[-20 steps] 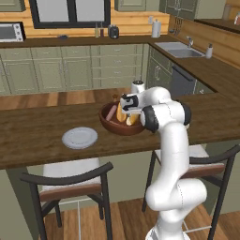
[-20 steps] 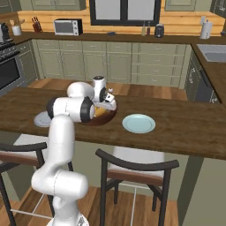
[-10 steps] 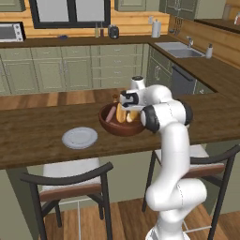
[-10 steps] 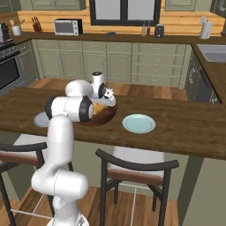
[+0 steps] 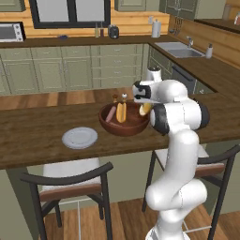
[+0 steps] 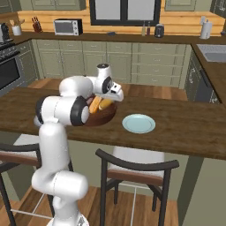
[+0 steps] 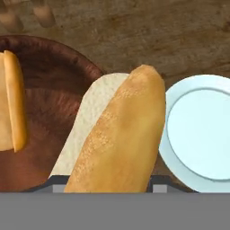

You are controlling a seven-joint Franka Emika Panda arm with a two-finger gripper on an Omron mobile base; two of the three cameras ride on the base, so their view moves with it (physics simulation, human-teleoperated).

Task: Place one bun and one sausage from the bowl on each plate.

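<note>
My gripper (image 5: 145,109) is shut on a golden bun (image 7: 121,134), which stands at the right rim of the dark-brown wooden bowl (image 5: 125,126). In the hand view this bun runs lengthwise away from the camera and hides the finger tips. A second bun (image 5: 121,112) and a pinkish sausage (image 5: 110,113) lie in the bowl. The pale blue-green plate (image 6: 138,123) sits just right of the bowl. The grey-white plate (image 5: 80,138) lies to the bowl's left, with nothing on it.
All of this rests on a long wooden counter (image 5: 33,140). Two dark chairs (image 5: 70,187) stand at its near edge. Small brown shakers (image 5: 119,97) stand behind the bowl.
The jaws have closed from wide open onto the bun at the bowl's right side. The arm has shifted toward the bowl's right rim.
</note>
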